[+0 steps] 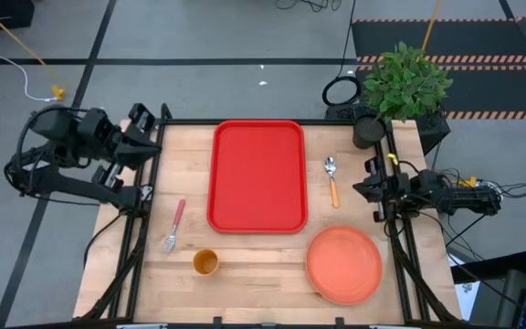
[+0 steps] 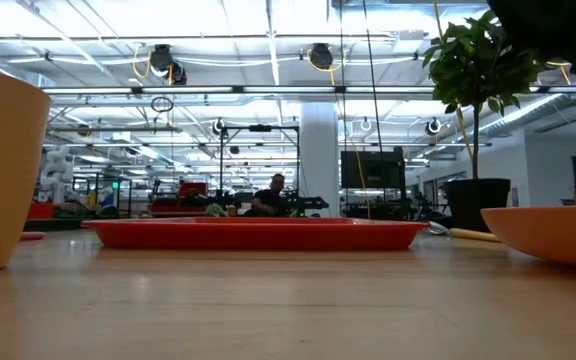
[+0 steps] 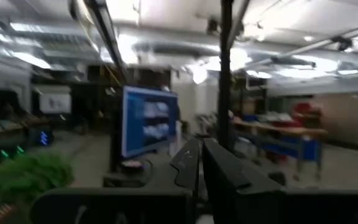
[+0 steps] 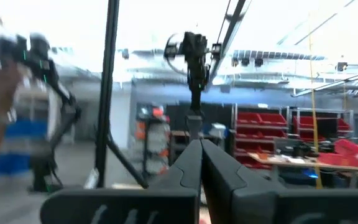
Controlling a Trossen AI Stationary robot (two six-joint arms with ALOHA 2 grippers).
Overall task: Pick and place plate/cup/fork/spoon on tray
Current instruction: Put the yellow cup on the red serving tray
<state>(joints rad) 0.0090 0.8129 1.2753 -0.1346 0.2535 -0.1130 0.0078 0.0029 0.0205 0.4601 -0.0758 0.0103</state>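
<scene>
Tray sits bare at frame center, plate lower right. Both claws, left claw and right claw, are pinched closed, raised above the tabletop edges.

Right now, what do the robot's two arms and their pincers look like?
Both are black, jointed arms. The left arm is bulkier, with thin dark cables looping beside it. The right arm carries yellow marks and trailing cables. Each pincer has two dark flat fingers tapering together.

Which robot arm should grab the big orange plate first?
Probably the right. The plate lies near the table's right edge, just in front of the right gripper, while the left gripper moves high above the far left corner, with the empty tray between them.
</scene>
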